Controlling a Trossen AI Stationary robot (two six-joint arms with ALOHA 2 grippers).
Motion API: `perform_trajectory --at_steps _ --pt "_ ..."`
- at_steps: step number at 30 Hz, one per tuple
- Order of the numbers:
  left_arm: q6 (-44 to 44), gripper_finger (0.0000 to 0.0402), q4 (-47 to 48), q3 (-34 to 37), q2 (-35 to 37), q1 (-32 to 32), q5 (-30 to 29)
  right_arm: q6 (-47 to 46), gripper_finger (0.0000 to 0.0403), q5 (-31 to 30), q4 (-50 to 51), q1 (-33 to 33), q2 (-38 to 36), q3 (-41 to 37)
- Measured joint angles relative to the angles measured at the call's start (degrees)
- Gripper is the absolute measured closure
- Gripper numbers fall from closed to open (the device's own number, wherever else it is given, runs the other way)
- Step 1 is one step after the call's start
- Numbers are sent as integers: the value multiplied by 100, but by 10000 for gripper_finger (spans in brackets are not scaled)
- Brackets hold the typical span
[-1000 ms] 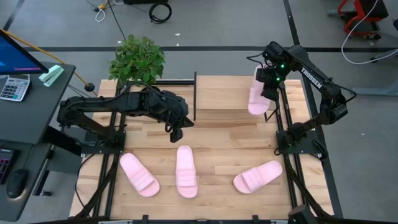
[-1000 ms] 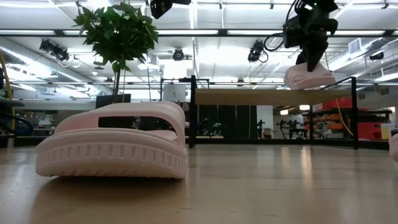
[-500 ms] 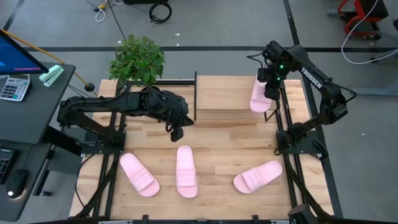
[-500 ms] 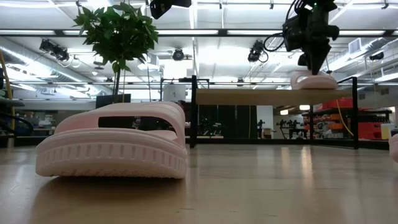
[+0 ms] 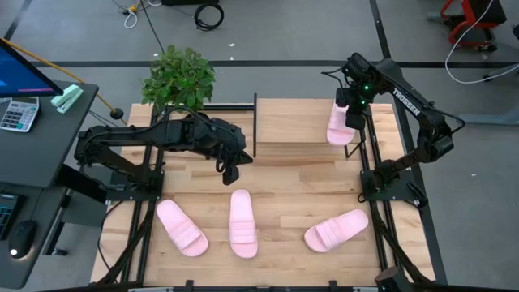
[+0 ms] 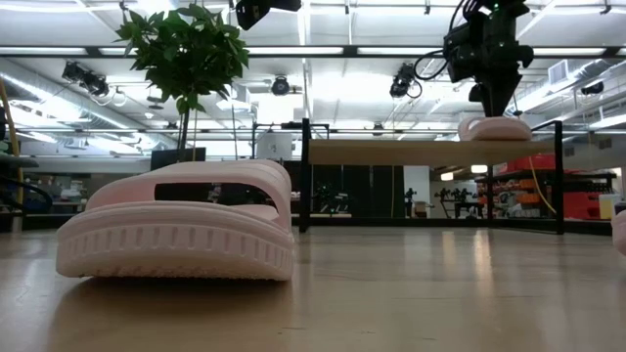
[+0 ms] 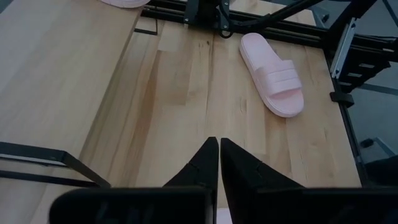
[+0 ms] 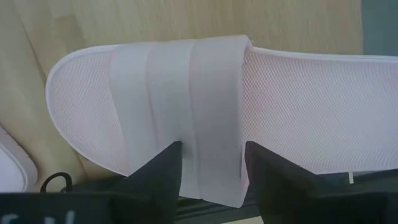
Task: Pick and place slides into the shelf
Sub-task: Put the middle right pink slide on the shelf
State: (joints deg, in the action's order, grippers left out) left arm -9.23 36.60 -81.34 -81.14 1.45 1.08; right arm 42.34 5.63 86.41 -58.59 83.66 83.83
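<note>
Right gripper (image 5: 349, 120) sits over the far-right end of the shelf (image 5: 296, 122), a low rack w/ light wood top panel and thin black metal frame. Under it lies one pale pink foam slide sandal (image 5: 339, 124), resting flat on the shelf top near the right edge. In the right wrist view the two dark fingers (image 8: 158, 171) stand apart on either side of the sandal's wide strap band (image 8: 180, 118); jaws spread, not pinching, and the slide (image 6: 494, 127) sits on the panel in the low view w/ the gripper just above it.

Left gripper (image 5: 229, 172) hovers over bare wood tabletop (image 5: 292, 186) just in front of the shelf's left end, fingers pressed together, holding nothing.

Three more pale pink foam slides lie on the tabletop near the front edge: one at left (image 5: 182, 228), angled; one at centre (image 5: 242, 223), roughly straight; one at right (image 5: 336, 230), turned diagonally. All well apart from each other.

Green leafy potted plant (image 5: 178, 77) stands at the table's far-left corner, beside the shelf.
</note>
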Motion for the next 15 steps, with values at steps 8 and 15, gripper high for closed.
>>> perform_trajectory --at_steps 8,15 --pt "53 368 0 0 0 0 0 86 215 -148 6 0 -13 0" --pt "92 369 2 0 0 37 -2 85 213 -220 25 2 -168 0"
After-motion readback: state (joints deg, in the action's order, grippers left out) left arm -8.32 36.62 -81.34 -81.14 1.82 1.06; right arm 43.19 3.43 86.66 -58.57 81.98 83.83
